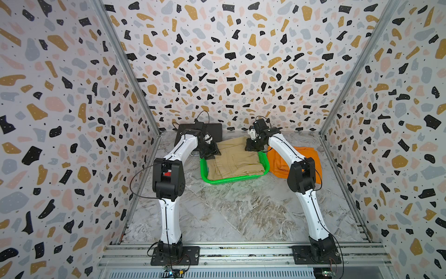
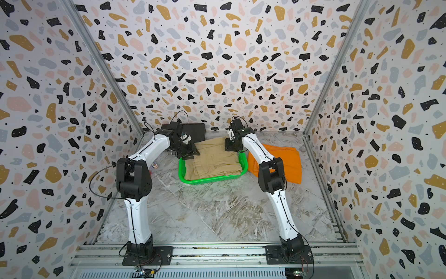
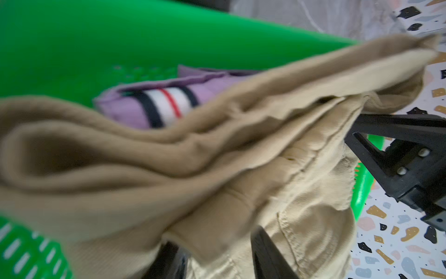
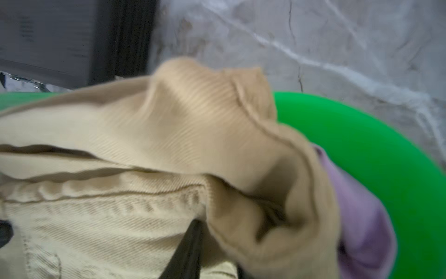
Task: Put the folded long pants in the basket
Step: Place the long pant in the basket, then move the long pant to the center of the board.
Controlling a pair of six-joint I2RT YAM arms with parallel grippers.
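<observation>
Khaki pants [image 1: 235,161] lie over the green basket [image 1: 231,180]. Their near end rests inside it and their far end is raised above the far rim. The left tool [image 1: 210,155] is at the far left corner of the cloth, and the left wrist view shows its jaws clamped on a fold of khaki. The right tool [image 1: 251,147] is at the far right corner, likewise closed on khaki cloth, though the right wrist view is blurred. Lilac pants [image 3: 135,113] with a striped side lie in the basket beneath the khaki. Orange pants [image 1: 311,154] lie folded on the bench [image 1: 241,212] just beside the basket's right side, partly behind the right arm. A flat black box [image 1: 216,132] sits behind the basket, near the back wall.
</observation>
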